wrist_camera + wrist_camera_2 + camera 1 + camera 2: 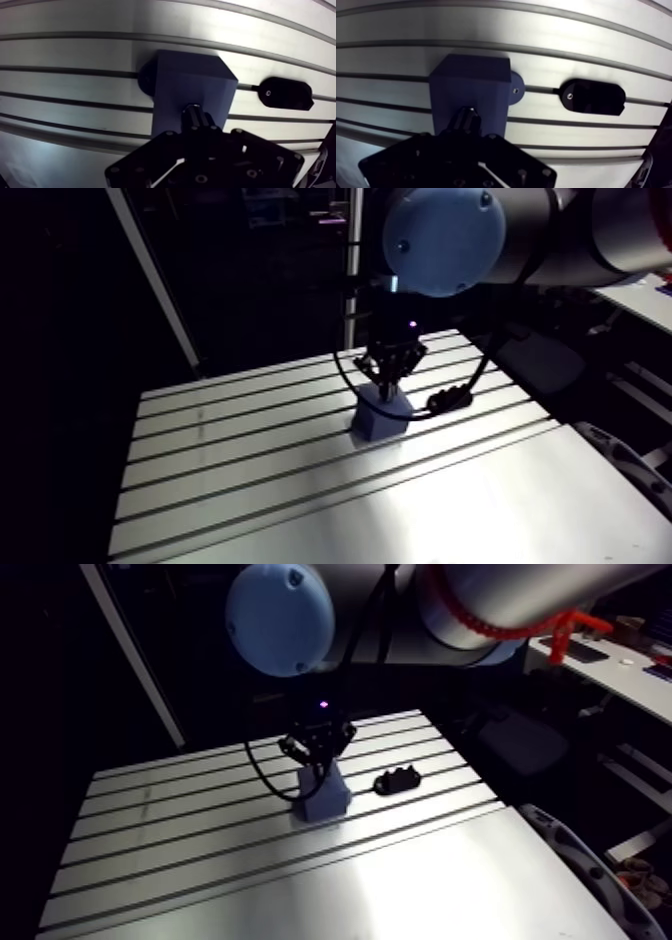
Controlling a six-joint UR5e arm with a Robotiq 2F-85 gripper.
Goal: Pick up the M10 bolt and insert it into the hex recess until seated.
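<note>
A blue-grey block (192,90) stands on the slotted table (75,50), and it also appears in the arm view as the block (380,421). My gripper (196,120) hangs right over the block's top face and is shut on a dark bolt (192,111). The bolt's tip is at the block's top. The hex recess is hidden under the bolt and the fingers. In the arm view the gripper (388,388) comes straight down onto the block.
A black oblong holder (286,93) lies on the table beside the block, a short way off; the arm view shows the holder (397,780) too. A dark round part (515,90) sticks out from the block's side. Table slots run across under everything.
</note>
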